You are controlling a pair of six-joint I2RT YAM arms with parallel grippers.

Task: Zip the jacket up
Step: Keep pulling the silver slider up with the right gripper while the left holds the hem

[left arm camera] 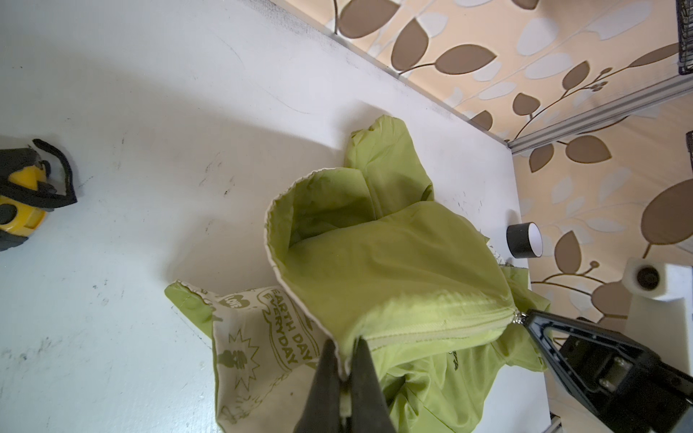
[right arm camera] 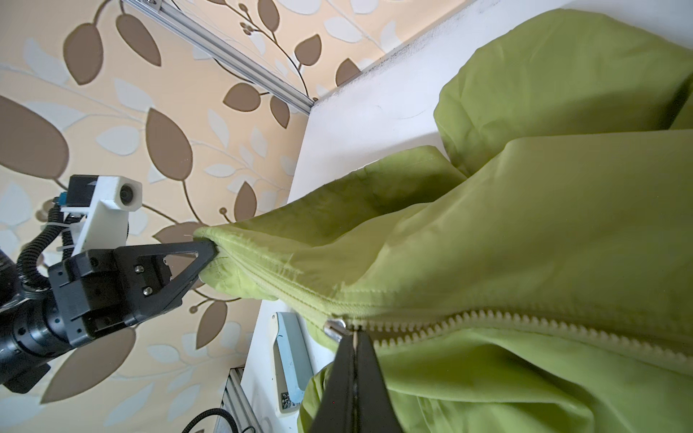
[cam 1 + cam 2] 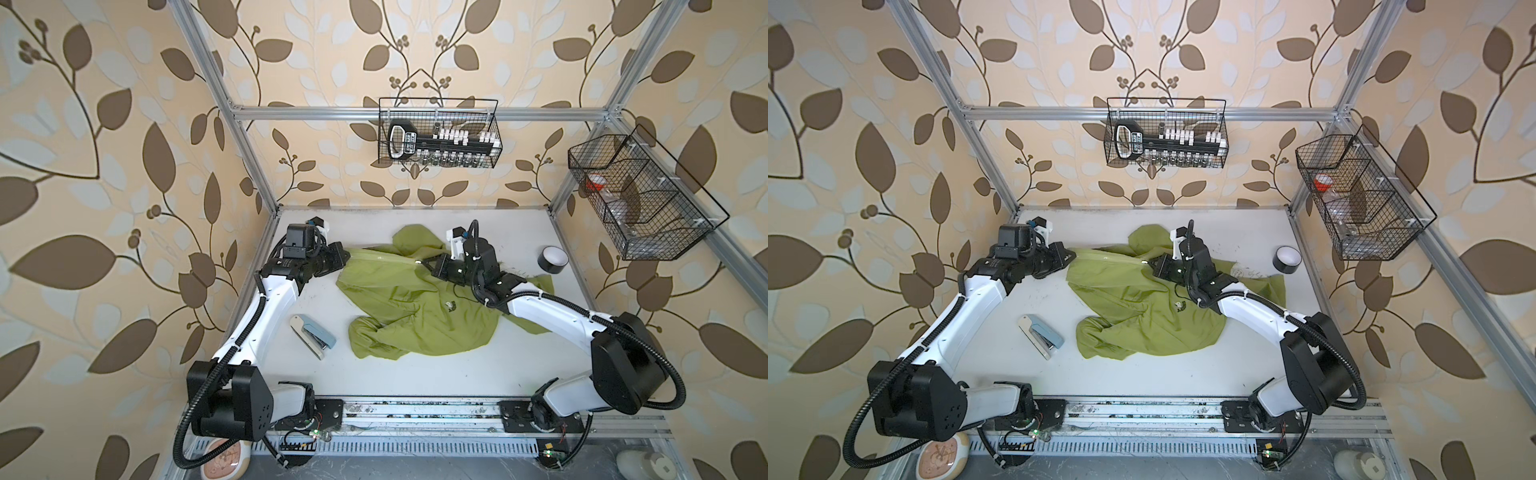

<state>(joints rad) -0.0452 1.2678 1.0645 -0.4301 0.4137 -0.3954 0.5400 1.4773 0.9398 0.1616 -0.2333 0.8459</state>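
The lime-green jacket point(image 3: 415, 316) point(image 3: 1142, 320) lies crumpled mid-table, with its zipper stretched taut between my two grippers. At the left end of the zipper line my left gripper point(image 3: 347, 252) point(image 3: 1070, 253) point(image 1: 347, 345) is shut on the jacket's hem, beside the pale printed lining point(image 1: 255, 337). My right gripper point(image 3: 420, 262) point(image 3: 1147, 262) point(image 2: 354, 331) is shut on the metal zipper pull point(image 2: 335, 325). From the hem to the pull the zipper point(image 1: 431, 326) looks closed. Pale teeth point(image 2: 525, 326) show beyond the pull. A sleeve point(image 3: 415, 241) lies toward the back wall.
A blue-and-white stapler point(image 3: 313, 336) lies on the table left of the jacket. A black tape roll point(image 3: 552, 259) stands at the back right. Two wire baskets point(image 3: 440, 133) point(image 3: 640, 195) hang on the walls. A yellow-and-black object point(image 1: 22, 195) shows in the left wrist view.
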